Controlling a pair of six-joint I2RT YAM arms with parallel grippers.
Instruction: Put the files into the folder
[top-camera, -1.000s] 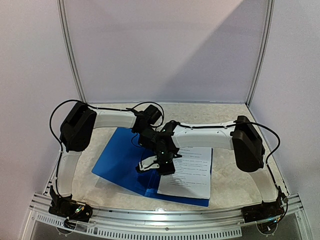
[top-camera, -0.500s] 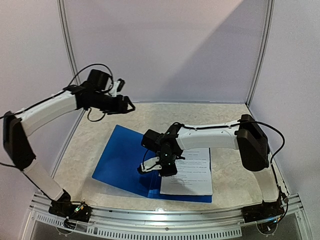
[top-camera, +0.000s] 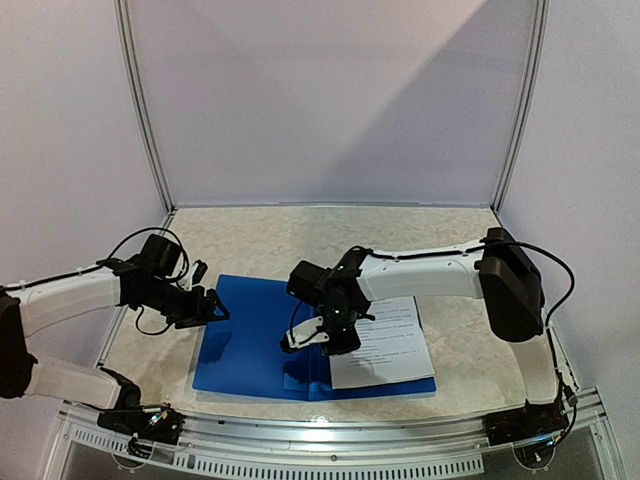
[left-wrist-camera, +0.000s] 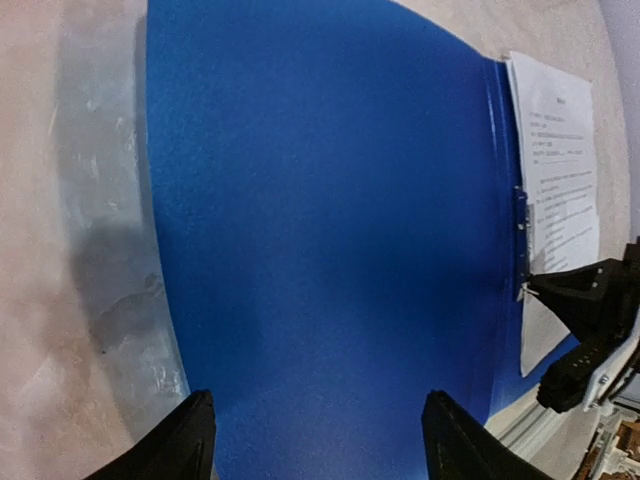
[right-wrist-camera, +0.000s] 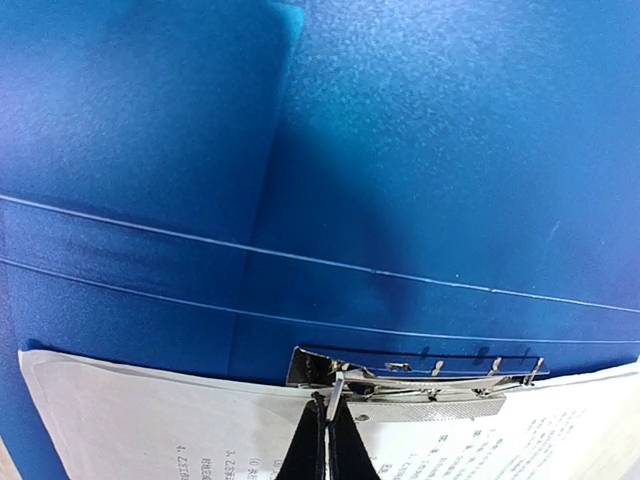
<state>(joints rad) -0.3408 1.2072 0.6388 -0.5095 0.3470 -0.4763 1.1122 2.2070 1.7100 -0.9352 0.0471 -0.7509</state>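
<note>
jaws apart over blue folder (left-wrist-camera: 330, 230), files (left-wrist-camera: 560, 150) inside

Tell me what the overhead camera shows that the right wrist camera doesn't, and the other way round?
Only overhead: the left gripper, open at the edge of the folder, and the table. Only right wrist: the metal clip on the paper, close up. Both: the folder, the paper and the shut right gripper.

Grainy blue plastic folder (right-wrist-camera: 450, 150), shiny metal clip (right-wrist-camera: 420, 385), white paper files (right-wrist-camera: 150, 420).
</note>
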